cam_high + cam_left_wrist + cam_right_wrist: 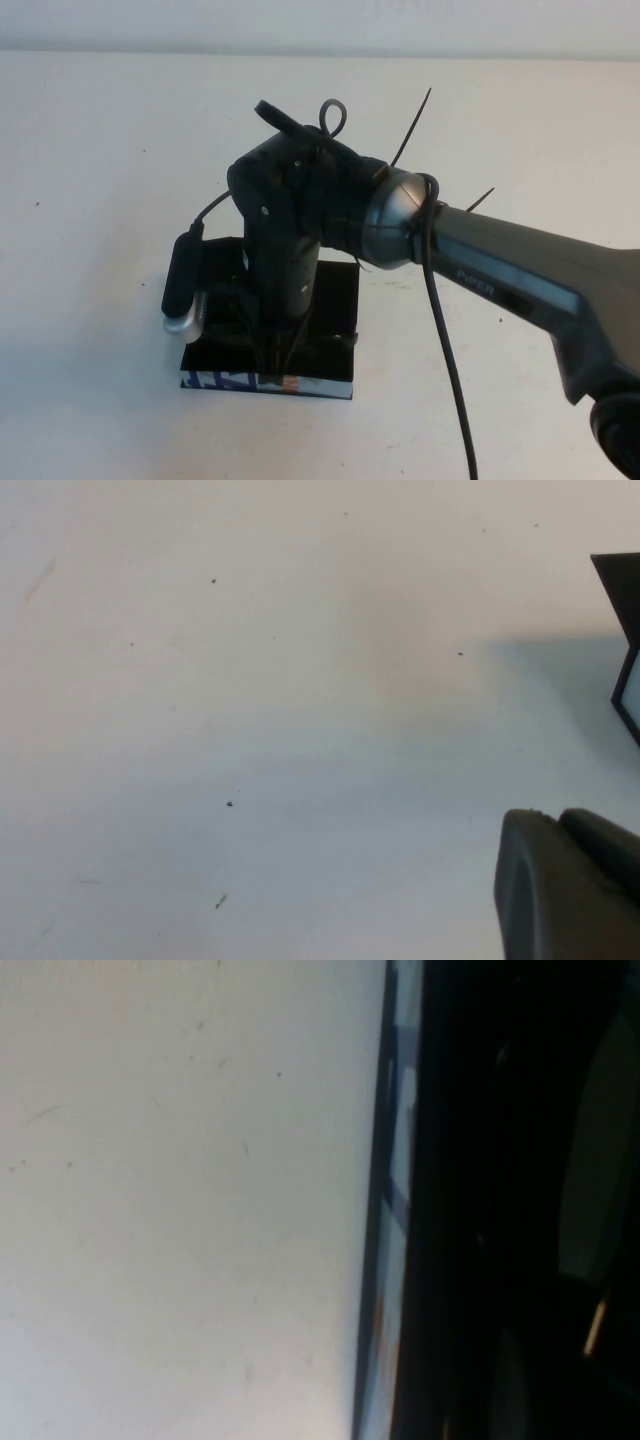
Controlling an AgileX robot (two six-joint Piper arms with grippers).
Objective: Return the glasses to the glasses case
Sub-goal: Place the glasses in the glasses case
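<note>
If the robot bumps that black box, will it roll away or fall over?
Probably neither. The glasses case is flat-sided and sits low on the table, so it would likely slide, not roll. It looks thin-walled, so perhaps light and easy to shove. The right gripper is down over it, jaws hidden; the left gripper is off beside it.

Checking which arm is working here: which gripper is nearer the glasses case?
Right. The right gripper is down over the glasses case, reaching into it. The left gripper is off to the side above bare table, the case only at its view's edge.
</note>
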